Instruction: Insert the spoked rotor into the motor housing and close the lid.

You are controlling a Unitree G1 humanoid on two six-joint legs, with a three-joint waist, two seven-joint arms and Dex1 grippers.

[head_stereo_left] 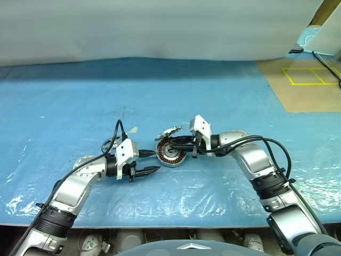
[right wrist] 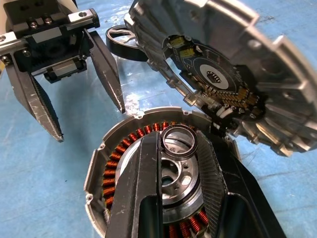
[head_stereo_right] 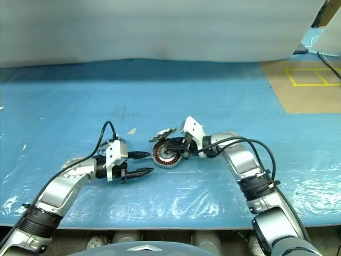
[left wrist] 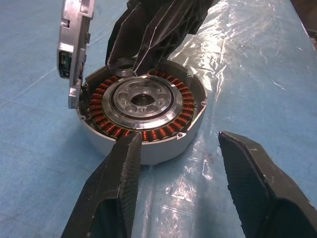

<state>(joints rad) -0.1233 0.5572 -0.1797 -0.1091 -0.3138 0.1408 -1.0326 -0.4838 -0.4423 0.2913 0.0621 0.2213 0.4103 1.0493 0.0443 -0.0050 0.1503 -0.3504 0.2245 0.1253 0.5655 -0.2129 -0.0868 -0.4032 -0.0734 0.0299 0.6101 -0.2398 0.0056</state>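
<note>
Blue tarp (head_stereo_left: 224, 96) over the bench, all parts mid-table. Nearest you: left gripper (head_stereo_left: 152, 170), fingers wide and empty, tips pointing at the housing (left wrist: 163, 144) just beside it. The housing sits flat with its windings up. Right gripper (head_stereo_left: 173, 142) comes in from the other side, fingers narrow, pinching a small ring (right wrist: 178, 141) right over the housing's hub. Lid (right wrist: 233, 74) stands tilted open at the housing's far edge. Rotor (right wrist: 118, 48) lies flat on the tarp beyond the left gripper, well left of the lid. Key relation: the rotor is on your left side, so the left arm is nearer. My read is that the right fingers must clear the hub first
</note>
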